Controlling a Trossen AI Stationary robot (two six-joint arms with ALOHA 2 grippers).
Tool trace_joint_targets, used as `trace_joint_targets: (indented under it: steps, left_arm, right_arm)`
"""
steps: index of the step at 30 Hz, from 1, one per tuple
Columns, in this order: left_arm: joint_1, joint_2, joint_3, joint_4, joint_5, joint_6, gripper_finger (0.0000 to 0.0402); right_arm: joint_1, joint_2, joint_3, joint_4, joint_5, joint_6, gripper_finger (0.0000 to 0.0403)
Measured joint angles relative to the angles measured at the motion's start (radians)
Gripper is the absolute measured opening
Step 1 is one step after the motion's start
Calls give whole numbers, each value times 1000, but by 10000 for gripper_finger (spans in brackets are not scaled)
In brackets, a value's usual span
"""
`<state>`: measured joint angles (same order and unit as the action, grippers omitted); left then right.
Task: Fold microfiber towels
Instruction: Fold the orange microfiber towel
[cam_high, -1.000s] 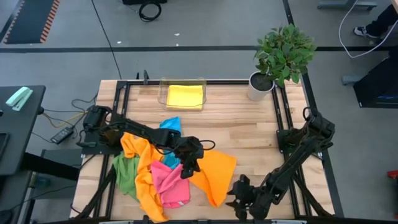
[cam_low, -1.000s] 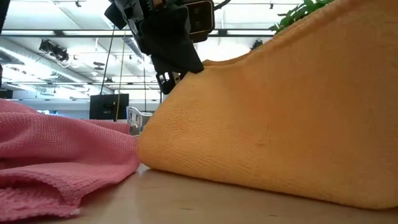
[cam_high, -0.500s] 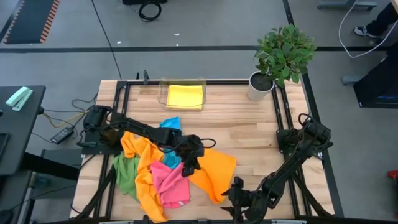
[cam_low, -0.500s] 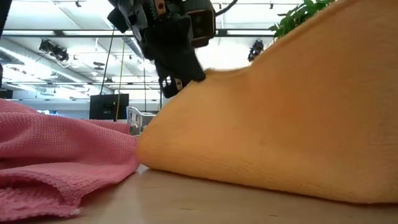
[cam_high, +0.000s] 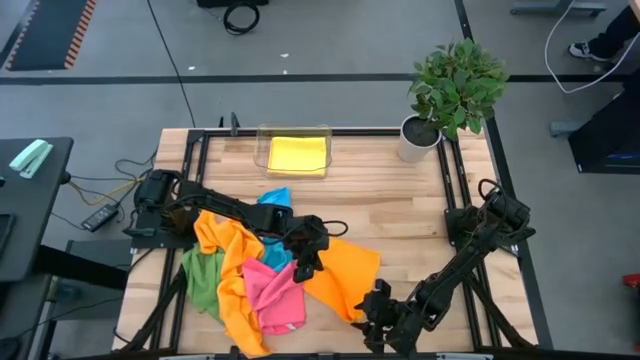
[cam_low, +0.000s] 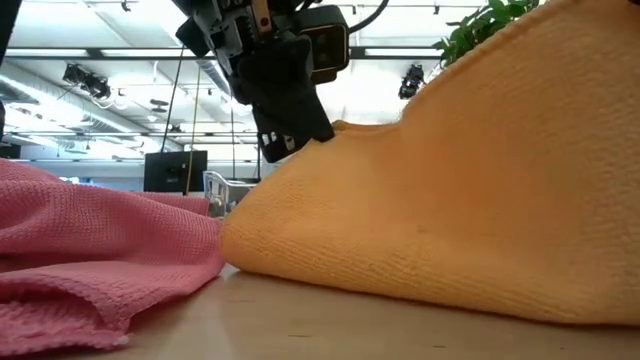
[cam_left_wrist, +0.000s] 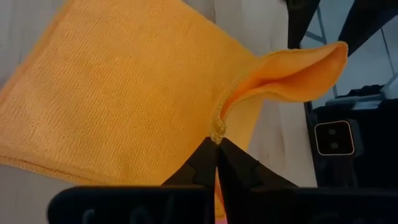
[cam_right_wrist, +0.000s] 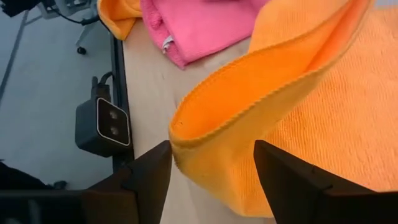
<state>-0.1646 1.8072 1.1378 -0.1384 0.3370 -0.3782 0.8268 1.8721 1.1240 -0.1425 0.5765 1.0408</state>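
An orange microfiber towel (cam_high: 345, 275) lies spread near the table's front, with its left end raised. My left gripper (cam_high: 303, 268) is shut on that raised end, which the low view shows as a ridge under the gripper (cam_low: 290, 135). My right gripper (cam_high: 368, 312) is open at the towel's near corner (cam_right_wrist: 186, 134). That corner curls up between its two fingers. A pink towel (cam_high: 275, 300), a second orange one (cam_high: 230, 270), a green one (cam_high: 200, 280) and a blue one (cam_high: 272, 200) lie heaped at the left. My left gripper pinches the orange towel's hemmed edge (cam_left_wrist: 217, 132) at its left end between the two fingertips (cam_left_wrist: 205, 158). The fingers slant down from the table's far left. That end is lifted, and the cloth slopes down to the table, where the rest lies. My right gripper has the curled corner between its open fingers (cam_right_wrist: 152, 171); whether they touch it I cannot tell.
A clear tray (cam_high: 262, 140) holding a folded yellow towel (cam_high: 297, 153) stands at the far edge. A potted plant (cam_high: 455, 85) is at the far right corner. Bare wood (cam_high: 400, 210) lies to the right of the towels.
My right gripper has moved toward the table's left, up to the orange towel's near corner, staying open. My left gripper keeps its hold on the raised end.
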Motion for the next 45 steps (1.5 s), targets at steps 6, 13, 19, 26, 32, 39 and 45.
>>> trace_joint_targets:
  steps: [6,13,19,26,32,39,45]
  left_arm:
    - [4,0,0,-13,0,0,9]
    - [5,0,0,-43,-30,-3,9]
    - [7,0,0,-52,-39,-3,18]
    - [6,0,0,-58,-38,-3,7]
    - [6,0,0,-60,-38,-3,17]
    - [4,0,0,-62,-38,-4,15]
    - [3,0,0,-61,-38,-4,11]
  right_arm:
    - [1,0,0,-2,-13,72,212]
    - [0,0,0,-11,-21,127,202]
    - [0,0,0,-99,-24,199,202]
    - [-9,-3,0,-155,-16,283,201]
    - [-15,-3,0,-222,0,350,201]
    - [-15,-4,0,-260,4,381,189]
    - [-21,-5,0,-261,30,381,140]
